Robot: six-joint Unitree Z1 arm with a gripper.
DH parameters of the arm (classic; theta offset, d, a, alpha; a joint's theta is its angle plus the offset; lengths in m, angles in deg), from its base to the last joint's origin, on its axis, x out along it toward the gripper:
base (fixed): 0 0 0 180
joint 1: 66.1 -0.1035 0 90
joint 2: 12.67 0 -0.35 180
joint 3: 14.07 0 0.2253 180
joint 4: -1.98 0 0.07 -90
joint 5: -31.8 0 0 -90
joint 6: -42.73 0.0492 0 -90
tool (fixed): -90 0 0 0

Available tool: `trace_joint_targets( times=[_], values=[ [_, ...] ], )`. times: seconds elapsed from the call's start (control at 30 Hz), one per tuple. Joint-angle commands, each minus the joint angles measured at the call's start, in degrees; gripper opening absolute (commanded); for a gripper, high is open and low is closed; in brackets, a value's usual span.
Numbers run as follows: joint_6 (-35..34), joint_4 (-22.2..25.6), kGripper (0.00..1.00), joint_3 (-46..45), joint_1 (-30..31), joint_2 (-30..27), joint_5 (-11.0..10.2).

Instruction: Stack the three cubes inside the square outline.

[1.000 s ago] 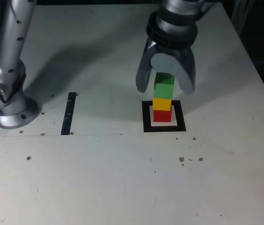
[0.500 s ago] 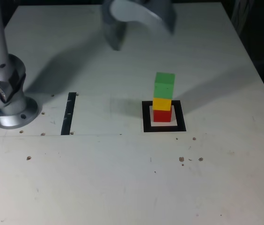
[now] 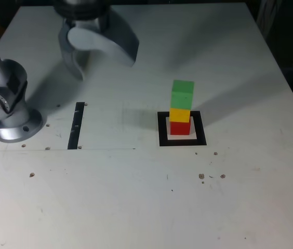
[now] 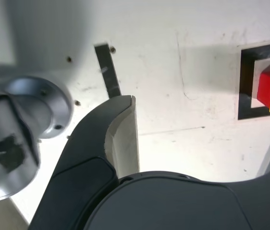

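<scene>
Red cube [image 3: 180, 127], yellow cube [image 3: 180, 114], green cube [image 3: 182, 94]: three, one stack.

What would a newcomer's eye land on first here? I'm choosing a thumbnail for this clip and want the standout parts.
The bright tower draws the eye: a green cube on a yellow cube on a red cube, standing inside the black square outline right of centre in the exterior view. Next comes the open gripper, raised at that view's upper left, well apart from the stack and holding nothing.
</scene>
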Motion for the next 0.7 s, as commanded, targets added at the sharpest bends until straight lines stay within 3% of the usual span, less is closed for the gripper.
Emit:
trace_joint_targets(
  times=[0.0, 0.13, 0.27, 0.67],
  values=[
    [-0.34, -4.04, 0.99, -12.93, -0.32, -0.52, 1.43],
    [-0.78, -9.51, 0.99, -19.46, -0.34, -0.44, 4.07],
    [-0.84, -11.97, 0.99, -22.45, -0.35, -0.11, 5.37],
    [-0.84, -14.99, 0.99, -26.02, -0.33, 0.84, 5.92]
  ],
)
